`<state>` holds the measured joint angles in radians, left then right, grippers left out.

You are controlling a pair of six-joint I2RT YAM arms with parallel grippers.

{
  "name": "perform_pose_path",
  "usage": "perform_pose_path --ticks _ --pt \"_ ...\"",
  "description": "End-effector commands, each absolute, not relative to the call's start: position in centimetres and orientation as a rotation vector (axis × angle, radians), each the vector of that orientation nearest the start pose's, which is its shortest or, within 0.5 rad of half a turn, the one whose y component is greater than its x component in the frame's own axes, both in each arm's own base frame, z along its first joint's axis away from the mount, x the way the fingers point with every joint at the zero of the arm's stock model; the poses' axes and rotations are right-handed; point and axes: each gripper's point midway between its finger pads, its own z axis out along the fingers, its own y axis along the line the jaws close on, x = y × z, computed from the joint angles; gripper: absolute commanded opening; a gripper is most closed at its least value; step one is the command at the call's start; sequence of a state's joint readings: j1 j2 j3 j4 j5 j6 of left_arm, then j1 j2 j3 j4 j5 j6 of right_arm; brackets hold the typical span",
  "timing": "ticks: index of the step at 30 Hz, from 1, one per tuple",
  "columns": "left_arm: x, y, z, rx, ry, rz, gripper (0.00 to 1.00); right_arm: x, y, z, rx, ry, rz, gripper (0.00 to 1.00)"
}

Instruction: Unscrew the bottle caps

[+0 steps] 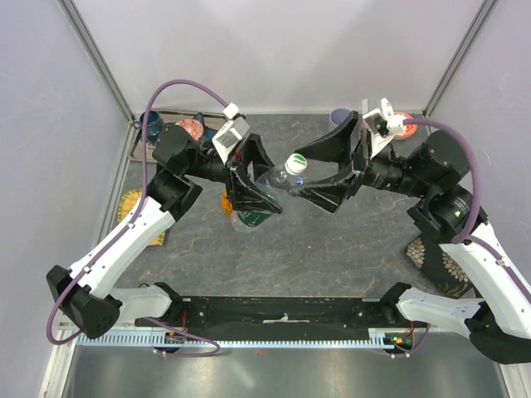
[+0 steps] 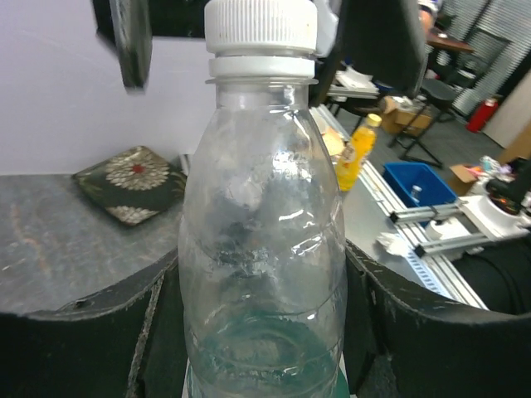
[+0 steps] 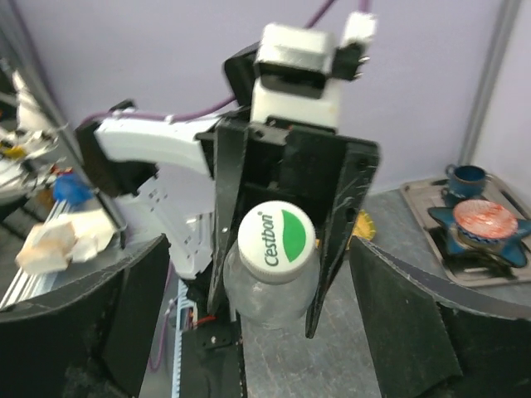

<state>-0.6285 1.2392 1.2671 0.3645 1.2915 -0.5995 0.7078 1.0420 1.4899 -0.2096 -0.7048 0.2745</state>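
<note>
Step in hand, as we judge it: the cap is between grips, with the right fingers opening. Left side first. The left arm runs from its base up along the left edge of the surface, then bends inward at the wrist toward the centre. The left gripper (image 1: 257, 197) has its fingers pinching the lower body of a clear bottle (image 2: 261, 249); in the left wrist view both dark pads press against the plastic on either side. The bottle is held off the surface near its middle, tilted, with its neck pointing toward the right arm. Its white cap (image 3: 276, 238), which has a green mark on top, sits fully down on the neck ring, and we see no gap there. Moving right, the right gripper (image 1: 297, 174) faces the cap head-on with its fingers spread wide. One finger lies on each side of the cap, close to it but not touching. The right arm comes in from the right edge with its forearm roughly level and its wrist aimed straight along the bottle's axis. The next move, in our judgement, calls for the right fingers to close squarely on the ribbed rim of the cap and then for the wrist to roll. Meanwhile the left hold must be firm enough that the body does not spin with it. The thin plastic may dent under that squeeze.
</note>
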Motion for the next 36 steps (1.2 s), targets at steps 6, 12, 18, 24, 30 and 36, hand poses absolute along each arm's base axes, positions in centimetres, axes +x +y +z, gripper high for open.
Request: perform_pose_path --ticks 6,12,18,24,30,36 --pt "18.5 -31.2 43.4 1.031 1.273 -1.294 0.21 17.8 24.8 56.3 -0.507 1.307 1.150 0.98" --pt "22.1 -30.4 43.3 0.861 1.311 -0.955 0.24 21.4 24.5 56.0 -0.288 1.419 1.108 0.97" --pt "24.2 -29.0 43.4 0.726 1.320 -0.717 0.25 24.8 25.3 53.1 -0.156 1.544 1.055 0.91" --pt "25.4 -28.6 42.8 0.682 1.346 -0.562 0.25 25.9 26.1 52.0 -0.119 1.566 1.071 0.90" --pt "26.1 -28.8 42.0 0.666 1.382 -0.475 0.24 26.5 26.3 52.5 -0.091 1.547 1.080 0.90" --pt "26.2 -29.3 41.7 0.671 1.390 -0.426 0.24 27.5 27.3 51.3 -0.091 1.581 1.077 0.80"
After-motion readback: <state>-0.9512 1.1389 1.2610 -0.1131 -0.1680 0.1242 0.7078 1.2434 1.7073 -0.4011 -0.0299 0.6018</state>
